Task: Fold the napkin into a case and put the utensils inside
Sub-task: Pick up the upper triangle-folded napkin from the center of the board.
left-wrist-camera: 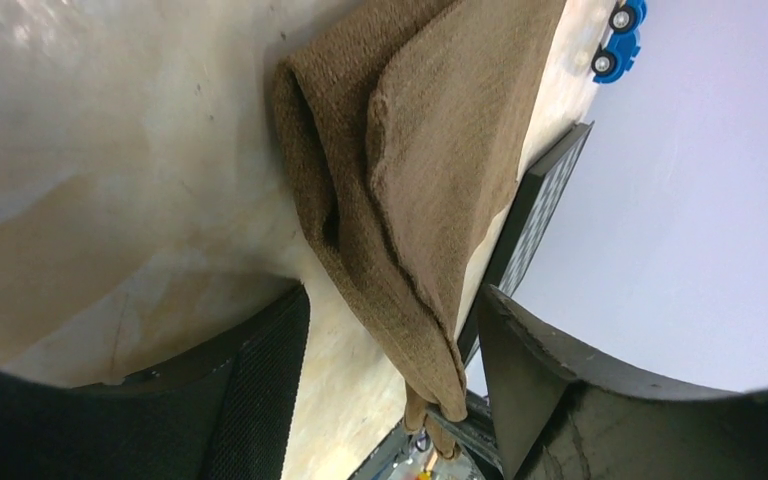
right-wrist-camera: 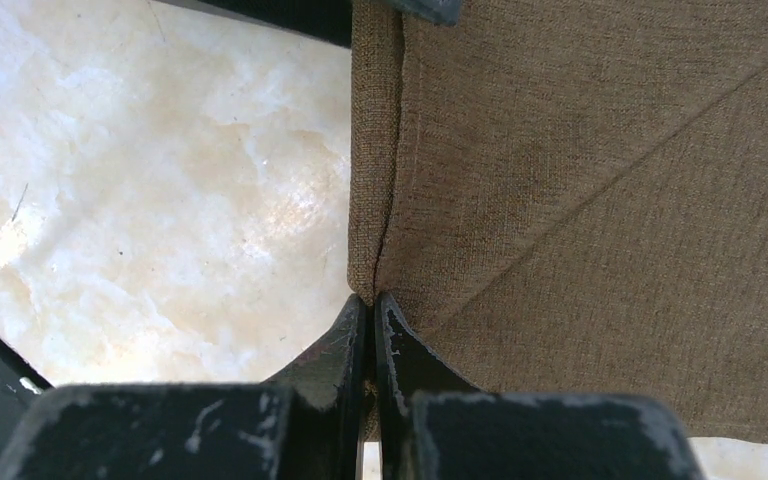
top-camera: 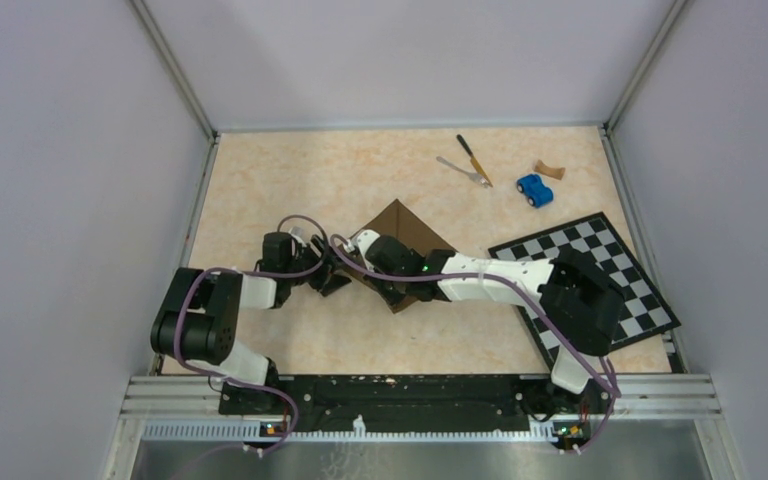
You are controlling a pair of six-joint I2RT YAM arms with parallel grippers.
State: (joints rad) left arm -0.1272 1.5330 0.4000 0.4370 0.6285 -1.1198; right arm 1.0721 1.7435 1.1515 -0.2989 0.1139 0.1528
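Observation:
The dark brown napkin lies partly folded at the table's middle, its near part hidden under both wrists. My right gripper is shut on the napkin's hemmed edge at a corner. In the left wrist view a doubled fold of napkin runs between the spread fingers of my left gripper, which stands open around it; its far tip is pinched in the other jaws. The left gripper sits at the napkin's left side. The knife, black-handled, and the silver fork lie together far back.
A blue toy car and a small brown piece sit right of the utensils. A black-and-white checkered board lies at the right under the right arm, its edge close to the napkin. Walls enclose the table.

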